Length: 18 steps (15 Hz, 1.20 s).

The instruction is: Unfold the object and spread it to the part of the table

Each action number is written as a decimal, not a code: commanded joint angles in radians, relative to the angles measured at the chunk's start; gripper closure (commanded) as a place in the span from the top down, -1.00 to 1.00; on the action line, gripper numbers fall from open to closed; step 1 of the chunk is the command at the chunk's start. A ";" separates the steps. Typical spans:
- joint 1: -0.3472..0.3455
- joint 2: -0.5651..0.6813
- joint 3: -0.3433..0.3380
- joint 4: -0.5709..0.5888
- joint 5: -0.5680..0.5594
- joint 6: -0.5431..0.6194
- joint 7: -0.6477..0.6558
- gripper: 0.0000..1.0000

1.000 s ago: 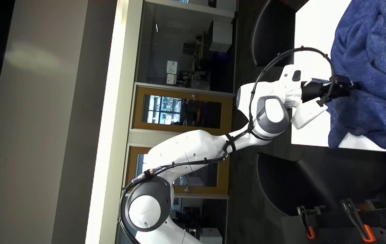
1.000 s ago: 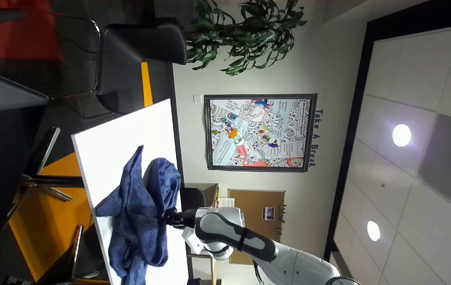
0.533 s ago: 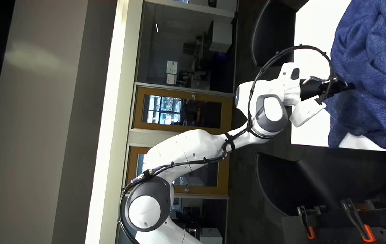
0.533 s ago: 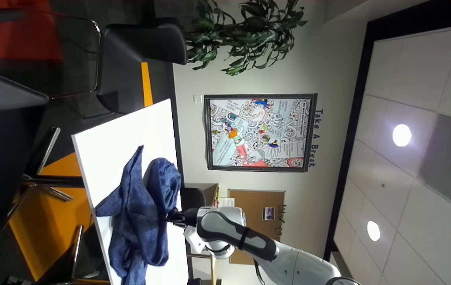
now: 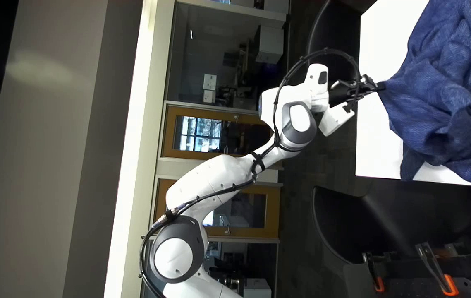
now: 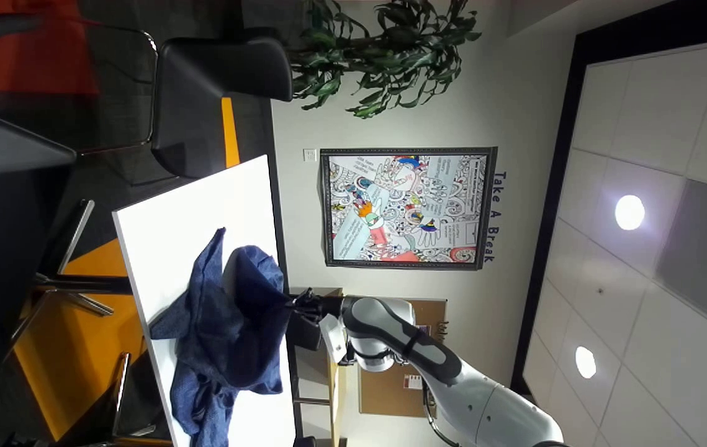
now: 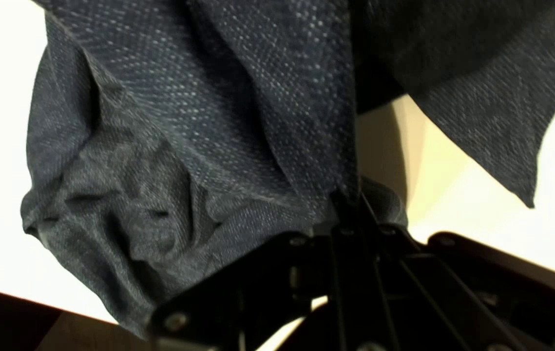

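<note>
**Blue cloth (image 6: 220,338) held up by a pinch**

The end effector (image 5: 380,85) is closed tight on a peaked fold of the cloth, raised above the white counter (image 6: 195,214). The rest lies bunched and wrinkled on the counter, one pointed corner sticking out.

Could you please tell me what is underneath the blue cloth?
The blue cloth lies partly on the white table, whose top shows around it, while the tool holds one part raised. Whether anything else lies beneath cannot be seen, because the cloth covers that area.
</note>
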 commanded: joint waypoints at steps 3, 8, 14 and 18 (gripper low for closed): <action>0.002 0.034 0.084 0.239 0.111 -0.176 0.021 -0.99; 0.009 0.122 0.148 0.435 0.163 -0.264 0.005 -0.99; 0.036 0.293 0.187 0.694 0.162 -0.369 0.004 -0.99; 0.052 0.371 0.181 0.804 0.153 -0.444 0.012 -0.44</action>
